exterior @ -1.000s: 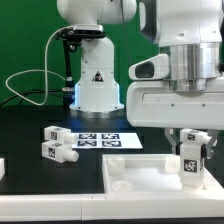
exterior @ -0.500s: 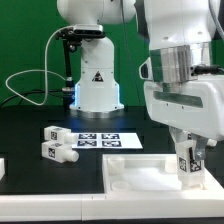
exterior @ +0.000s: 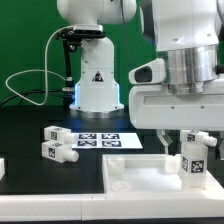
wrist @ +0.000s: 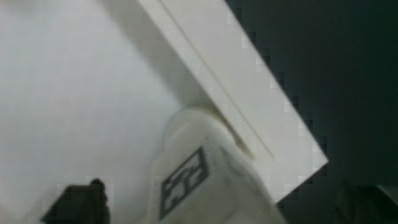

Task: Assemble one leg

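A white leg with a black-and-white tag stands upright at the near right corner of the large white tabletop. My gripper hangs right over it, with the dark fingertips spread to either side and a gap to the leg, so it is open. In the wrist view the leg rises between the jaws of the gripper, next to the tabletop's raised rim. One dark fingertip stands clear of the leg.
Two more white legs lie on the black table at the exterior view's left. The marker board lies behind the tabletop. A white part shows at the left edge. The robot base stands at the back.
The wrist turned and then turned back over the leg. The fingers, close against the leg before, now stand spread apart from it. The leg stays on the tabletop corner.
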Motion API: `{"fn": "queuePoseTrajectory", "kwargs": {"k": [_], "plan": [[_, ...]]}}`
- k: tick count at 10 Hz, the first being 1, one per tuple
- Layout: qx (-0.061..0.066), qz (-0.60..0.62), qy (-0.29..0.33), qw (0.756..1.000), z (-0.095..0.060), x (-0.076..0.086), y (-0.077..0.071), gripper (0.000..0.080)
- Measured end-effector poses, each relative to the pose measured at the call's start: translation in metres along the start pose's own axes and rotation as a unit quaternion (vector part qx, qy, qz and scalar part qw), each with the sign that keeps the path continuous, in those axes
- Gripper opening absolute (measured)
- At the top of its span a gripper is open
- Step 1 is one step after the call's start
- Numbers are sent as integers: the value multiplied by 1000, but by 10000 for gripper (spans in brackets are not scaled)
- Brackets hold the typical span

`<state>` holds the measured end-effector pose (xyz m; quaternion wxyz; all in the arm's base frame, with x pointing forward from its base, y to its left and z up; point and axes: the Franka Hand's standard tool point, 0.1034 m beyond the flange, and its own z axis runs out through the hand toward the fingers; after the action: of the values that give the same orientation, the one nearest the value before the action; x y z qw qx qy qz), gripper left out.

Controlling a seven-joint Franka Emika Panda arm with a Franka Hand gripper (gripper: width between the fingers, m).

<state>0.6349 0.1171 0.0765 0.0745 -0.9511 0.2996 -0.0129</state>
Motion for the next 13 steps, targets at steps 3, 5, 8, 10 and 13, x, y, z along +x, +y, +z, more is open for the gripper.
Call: {"fn": "queuePoseTrajectory", "kwargs": {"k": [3, 5, 8, 10, 13], "plan": [[-4, -131, 2, 991, 0, 4, 3, 648], [-15, -244, 15, 970, -4, 16, 4, 648], [-14, -177, 15, 984, -3, 15, 3, 376], [-13, -113, 18, 993, -3, 15, 3, 284], [-9, 33, 23, 999, -2, 16, 6, 284]]}}
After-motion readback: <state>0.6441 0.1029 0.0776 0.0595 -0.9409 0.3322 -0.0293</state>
